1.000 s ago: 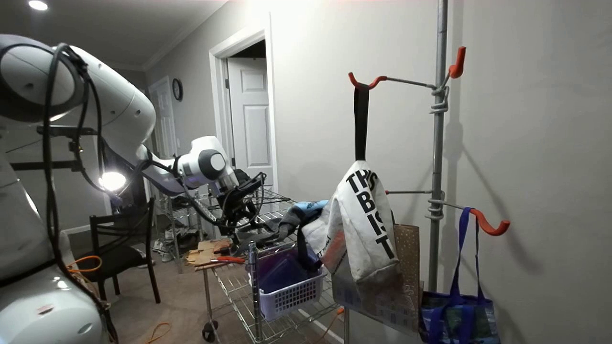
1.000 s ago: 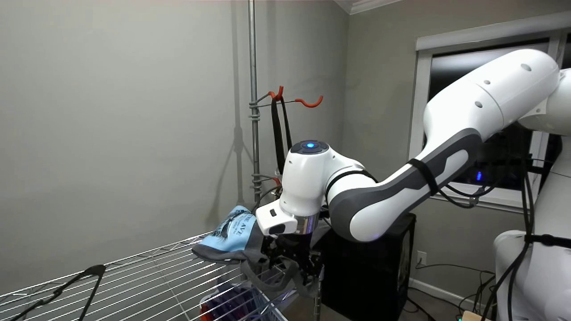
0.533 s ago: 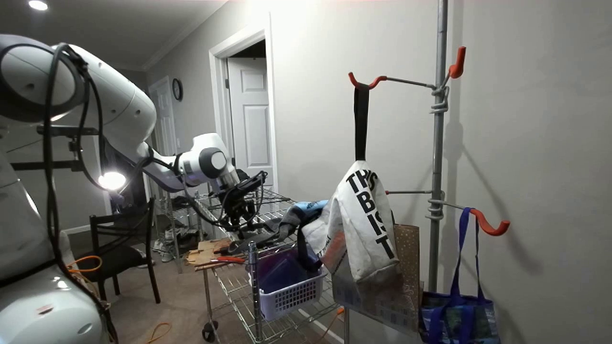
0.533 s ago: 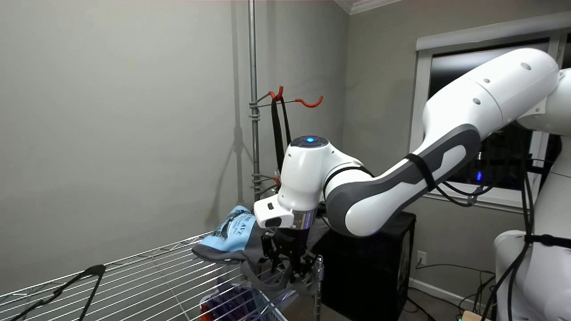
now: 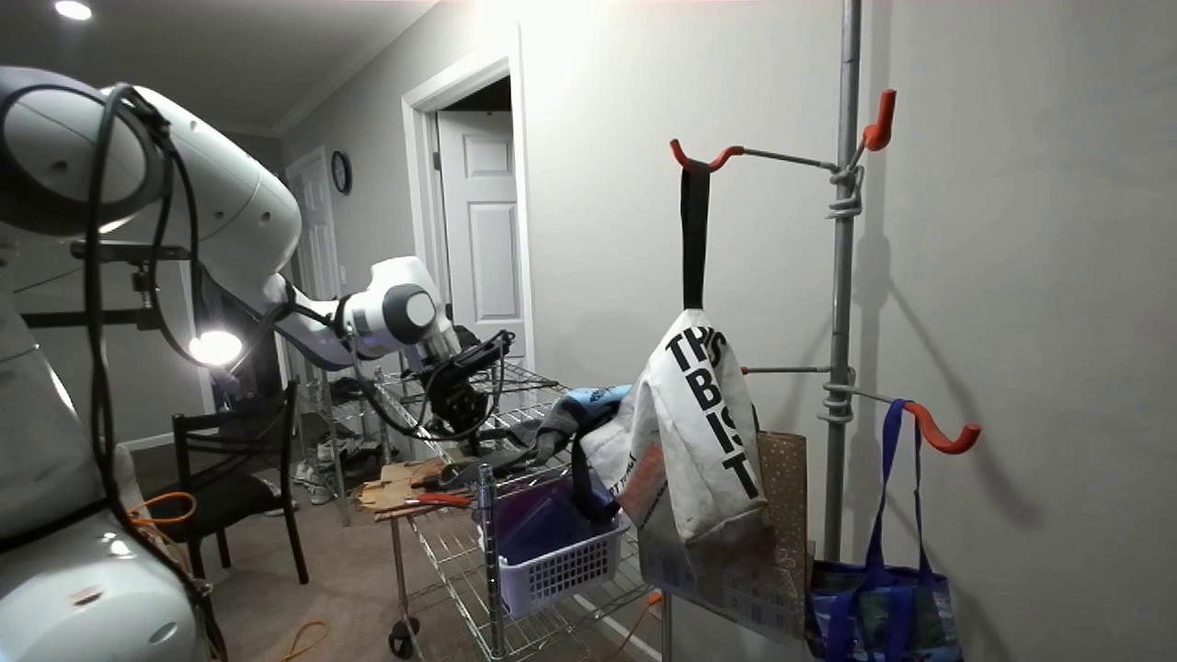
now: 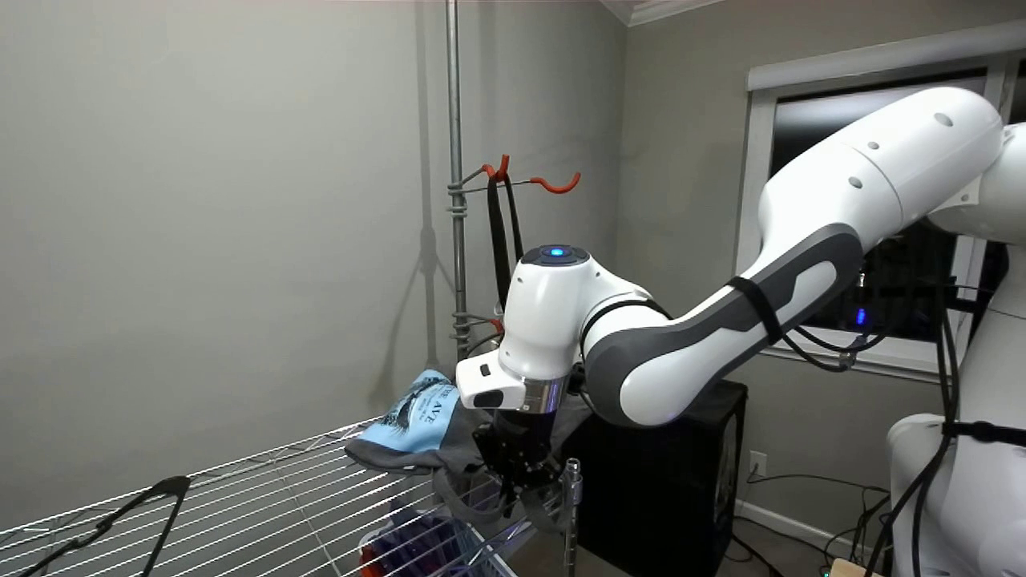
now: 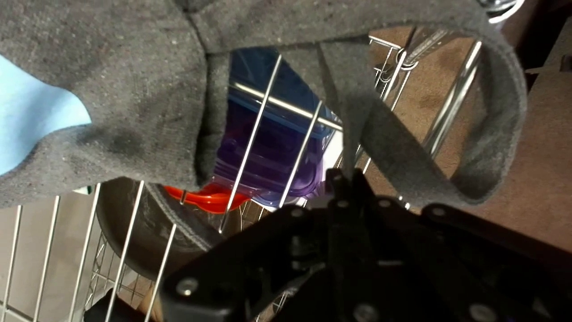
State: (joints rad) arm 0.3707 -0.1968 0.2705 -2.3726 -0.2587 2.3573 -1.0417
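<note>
Gripper fingers pinched together on a strap of the gray bag, body slumped on the top wire shelf, partly over the basket of purple containers below, white tote hanging from a red hook on the metal pole.

Along the long back edge of the wire shelf you face a plain gray wall, which meets the window wall in a corner under white molding. Just past the shelf's corner post you have a black box-shaped unit, then a power outlet low down and a white-framed window with dark glass above it. In an exterior view you also find a white paneled door, a round dark-rimmed clock, a ceiling light and a glaring lamp, with a black chair standing on brown carpet off the shelf's side.
</note>
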